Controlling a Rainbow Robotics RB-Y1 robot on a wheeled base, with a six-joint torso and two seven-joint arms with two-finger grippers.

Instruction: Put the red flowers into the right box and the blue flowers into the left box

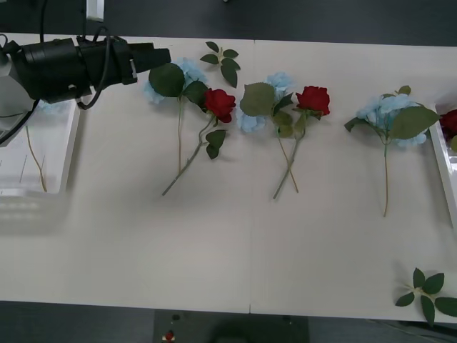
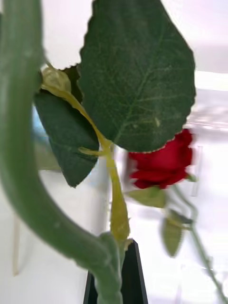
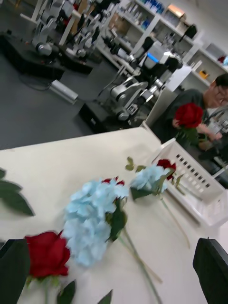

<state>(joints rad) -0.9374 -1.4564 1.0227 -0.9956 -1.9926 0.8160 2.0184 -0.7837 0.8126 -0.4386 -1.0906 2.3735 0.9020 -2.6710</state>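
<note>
Roses (image 1: 220, 103) and blue flowers (image 1: 389, 114) lie mixed in a row across the far half of the table (image 1: 214, 243), two pairs with stems crossed and one blue flower alone toward the right. The left gripper (image 1: 153, 56) hovers at the row's left end with its fingers spread wide, well above the nearest blue head and pointing nearly level, so not yet lined up to take that one, though the left box (image 1: 71, 143) sits close behind it and already holds a blue stem. The right gripper (image 2: 121, 280) looks clamped on the stem of a held rose (image 3: 188, 115), raised above the right box (image 1: 444, 168) at the table's right edge, where another rose lies; holding it by the stem keeps the bloom clear of the rim. The crossed stems are the awkward part, since lifting a blue flower may drag its rose along. Near the front the table is open except for a leaf sprig (image 1: 428, 293) at the right corner, so both arms have room to swing outward.
</note>
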